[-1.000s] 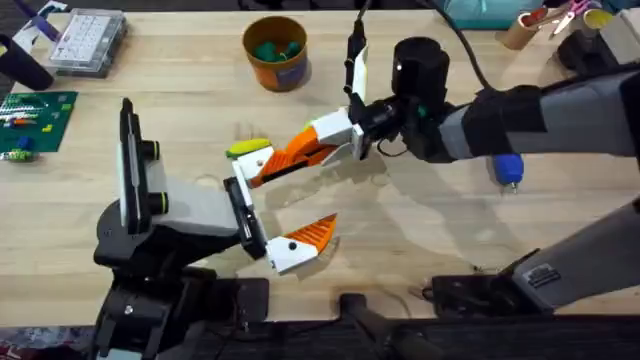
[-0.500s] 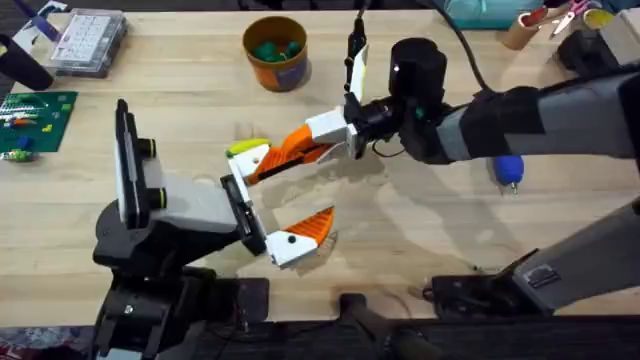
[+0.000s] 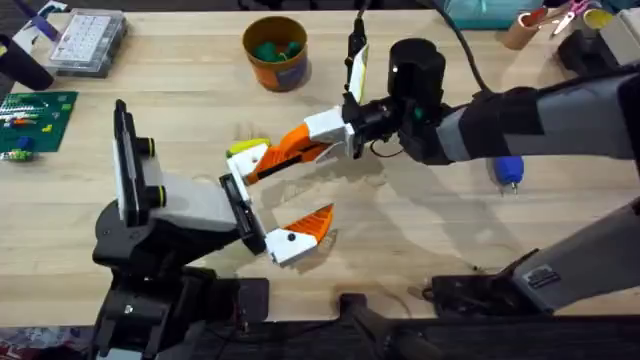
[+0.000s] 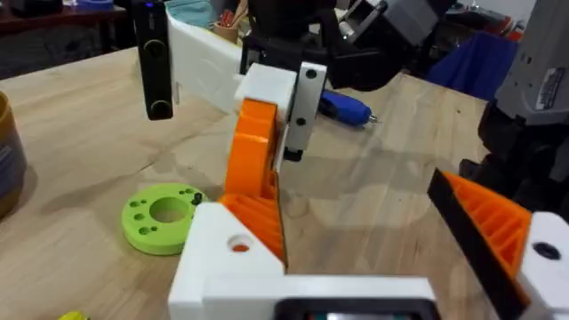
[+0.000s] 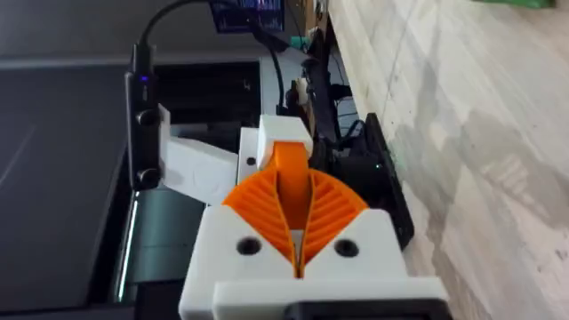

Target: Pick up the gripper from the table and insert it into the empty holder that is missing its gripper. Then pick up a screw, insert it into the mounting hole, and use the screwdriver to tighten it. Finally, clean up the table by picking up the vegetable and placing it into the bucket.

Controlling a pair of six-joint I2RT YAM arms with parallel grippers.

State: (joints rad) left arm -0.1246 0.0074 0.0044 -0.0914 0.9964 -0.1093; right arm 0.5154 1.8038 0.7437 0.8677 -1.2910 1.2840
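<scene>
Insertion step: right end effector [image 3: 352, 128] clamps the gripper [image 3: 300, 147] by its orange tip, white base at the holder [image 3: 240, 205]; next needs socket alignment; left end effector unclear.

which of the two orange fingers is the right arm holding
The upper orange finger, clamped in the right end effector. Its twin, with a black dot on its white base, sits in the holder.
</scene>
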